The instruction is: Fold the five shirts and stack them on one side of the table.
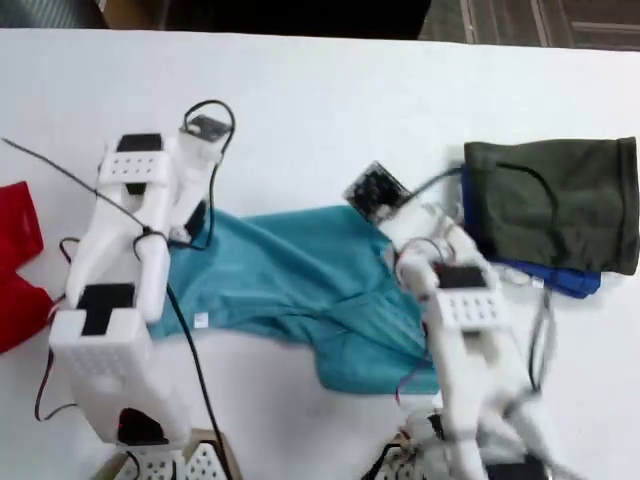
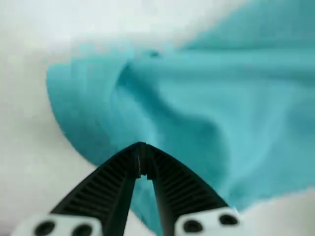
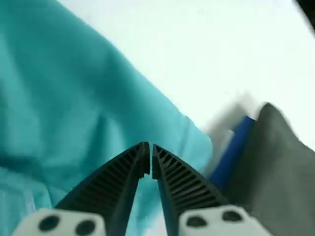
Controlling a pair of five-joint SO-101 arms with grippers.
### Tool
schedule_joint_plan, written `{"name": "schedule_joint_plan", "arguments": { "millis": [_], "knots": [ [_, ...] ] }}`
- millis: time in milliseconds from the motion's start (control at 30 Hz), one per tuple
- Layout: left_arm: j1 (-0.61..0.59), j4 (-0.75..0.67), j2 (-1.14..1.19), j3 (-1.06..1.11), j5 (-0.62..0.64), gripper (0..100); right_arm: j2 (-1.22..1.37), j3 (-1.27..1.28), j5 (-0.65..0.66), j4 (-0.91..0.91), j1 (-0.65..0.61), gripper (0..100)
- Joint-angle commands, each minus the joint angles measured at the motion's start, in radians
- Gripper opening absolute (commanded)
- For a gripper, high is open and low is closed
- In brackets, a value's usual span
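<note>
The teal shirt [image 1: 300, 280] lies rumpled on the bench [image 1: 330, 100], the left hand [image 2: 141, 157] and right hand [image 3: 150, 160] both closed just over it — holding nothing visible — so each should open, pinch one corner and pull it flat before folding.

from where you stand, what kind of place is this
Probably a robotics lab bench, not a laundry room: a left arm and a right arm sit on a plain white table, with a teal shirt spread between them and folded shirts stacked aside.
</note>
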Motion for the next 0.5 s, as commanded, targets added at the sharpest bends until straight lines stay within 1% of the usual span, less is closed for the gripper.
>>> {"name": "schedule_joint_plan", "arguments": {
  "millis": [0,100,233,367,467],
  "knots": [
    [0.003,-0.120,0.029,-0.045,0.040,3,0.292,-0.172,-0.021,-0.081,-0.013,2.2],
    [-0.014,-0.166,0.069,-0.047,0.043,3,0.486,-0.313,-0.021,-0.045,0.016,2.2],
    [-0.127,-0.144,0.126,-0.104,0.044,3,0.642,-0.479,-0.020,0.059,0.102,2.2],
    [-0.215,-0.041,0.198,-0.240,0.023,3,0.736,-0.638,-0.017,0.150,0.165,2.1],
    [-0.221,0.063,0.255,-0.372,-0.051,3,0.780,-0.732,-0.015,0.217,0.179,2.1]
  ]
}}
